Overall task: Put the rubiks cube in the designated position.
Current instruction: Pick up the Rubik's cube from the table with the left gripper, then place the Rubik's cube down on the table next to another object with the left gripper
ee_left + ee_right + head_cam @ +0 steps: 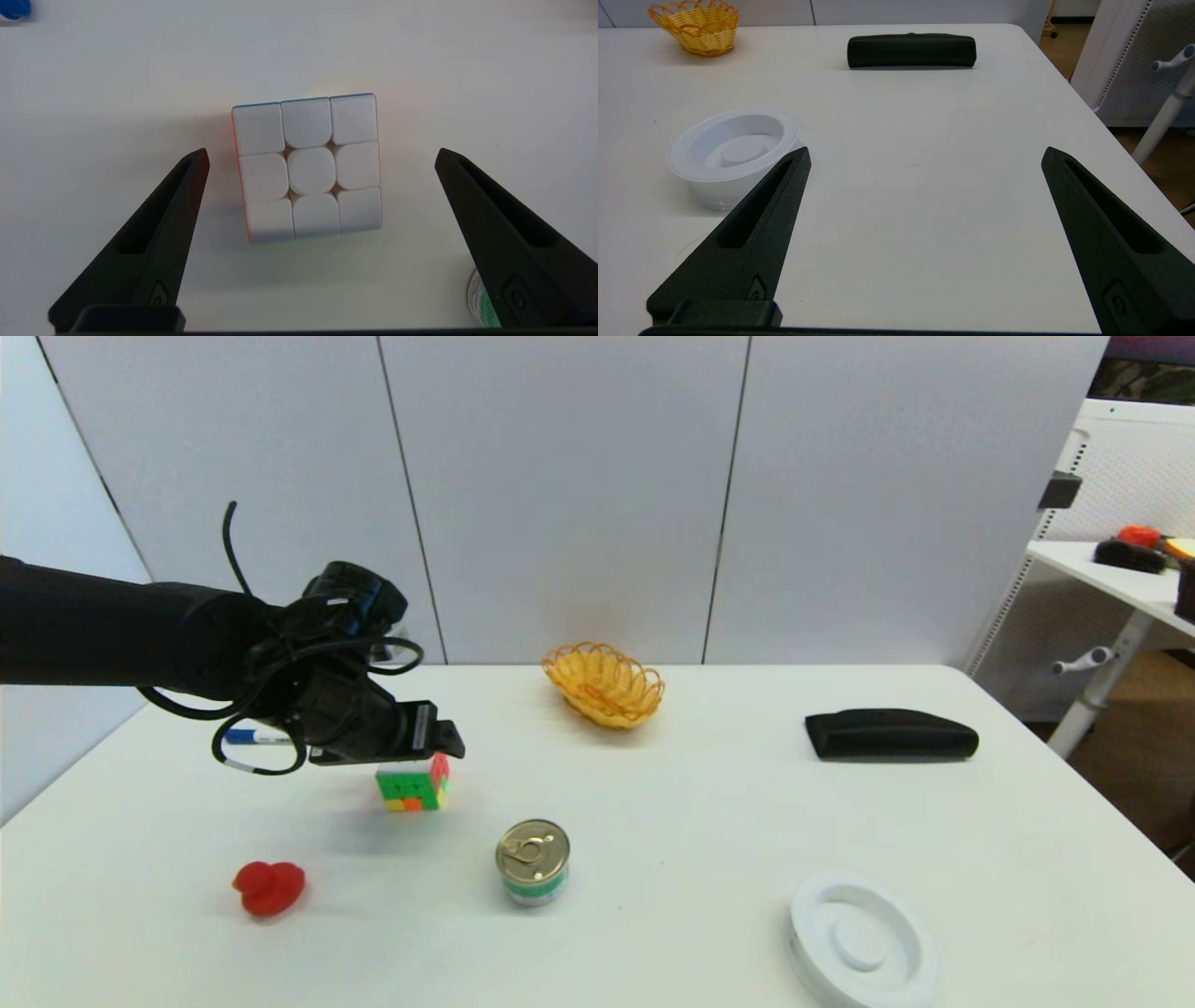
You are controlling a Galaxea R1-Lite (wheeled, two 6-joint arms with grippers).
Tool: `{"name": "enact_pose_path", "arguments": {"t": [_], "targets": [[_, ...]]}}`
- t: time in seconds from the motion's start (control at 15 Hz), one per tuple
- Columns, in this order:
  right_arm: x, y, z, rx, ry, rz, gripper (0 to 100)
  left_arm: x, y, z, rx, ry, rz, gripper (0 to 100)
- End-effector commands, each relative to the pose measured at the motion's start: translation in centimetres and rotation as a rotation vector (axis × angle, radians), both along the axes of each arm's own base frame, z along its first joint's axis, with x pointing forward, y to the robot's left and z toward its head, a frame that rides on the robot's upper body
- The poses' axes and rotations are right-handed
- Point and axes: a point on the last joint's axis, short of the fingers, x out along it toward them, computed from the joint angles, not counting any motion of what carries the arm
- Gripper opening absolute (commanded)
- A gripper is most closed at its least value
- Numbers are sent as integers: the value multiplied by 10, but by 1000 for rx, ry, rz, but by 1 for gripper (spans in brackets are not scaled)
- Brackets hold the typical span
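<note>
White tabletop, head view: rubiks cube [414, 786] rests on it, behind and left of the tin can [532, 861]; left gripper [439, 739] hovers directly above, likely placed for a top-down grasp.
Left wrist view: fingers [159, 233] spread wide, straddling the cube, touching nothing.
Right wrist view: right gripper [924, 158] wide apart, empty, idle beside the white dish [733, 154].

Head camera: high, facing forward and down across my whole white table [709, 821]. Left wrist camera: close, straight down on the rubiks cube [308, 168], also in the head view. Right wrist camera: low, looking across the table; shares yellow basket [695, 25], black case [911, 50], white dish [733, 154] with head view.
</note>
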Motion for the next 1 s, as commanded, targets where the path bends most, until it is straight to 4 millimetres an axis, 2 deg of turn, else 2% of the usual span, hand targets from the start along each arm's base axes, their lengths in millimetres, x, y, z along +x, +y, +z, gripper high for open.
{"name": "enact_pose_path", "arguments": {"t": [0.07, 0.13, 0.47, 0.6, 0.73, 1.0], "targets": [[0, 0, 0, 0, 2, 0, 100, 8, 3, -11, 39, 14, 36, 100], [0, 0, 0, -3, 3, 0, 100, 9, 3, -13, 45, 19, 42, 0], [0, 0, 0, -3, 3, 0, 100, 10, 4, -15, 38, 27, 40, 0], [0, 0, 0, 0, 2, 0, 100, 8, -1, -3, 22, -7, 25, 0], [0, 0, 0, 0, 2, 0, 100, 8, -13, 12, 1, -63, -10, 0], [0, 0, 0, 0, 2, 0, 100, 10, -59, 37, -78, -156, -142, 0]]}}
